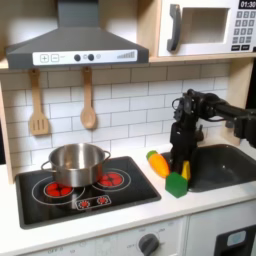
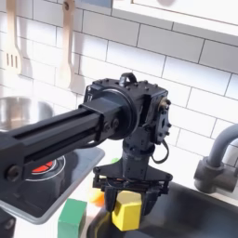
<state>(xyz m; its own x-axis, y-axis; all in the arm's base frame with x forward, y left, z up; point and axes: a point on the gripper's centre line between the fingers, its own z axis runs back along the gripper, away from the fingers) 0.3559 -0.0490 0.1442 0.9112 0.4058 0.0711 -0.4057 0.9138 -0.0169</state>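
Note:
My gripper [image 1: 185, 163] points straight down at the left rim of the dark sink [image 1: 228, 166]. It is shut on a yellow block [image 1: 186, 172]. In the second exterior view the black fingers [image 2: 110, 198] clamp the yellow block [image 2: 126, 213] from both sides, and the gripper [image 2: 128, 206] holds it over the sink, just inside its left rim. A green block [image 1: 176, 186] [image 2: 72, 219] stands on the counter just in front of the gripper. An orange and yellow toy vegetable [image 1: 158, 163] [image 2: 96, 198] lies beside it on the first exterior view's left.
A steel pot [image 1: 75, 162] sits on the black stove [image 1: 40, 203] on the first exterior view's left. A wooden spatula [image 1: 38, 105] and spoon [image 1: 88, 102] hang on the tiled wall under the hood [image 1: 75, 45]. A microwave [image 1: 210, 28] hangs above; a grey faucet [image 2: 216, 160] rises behind the sink.

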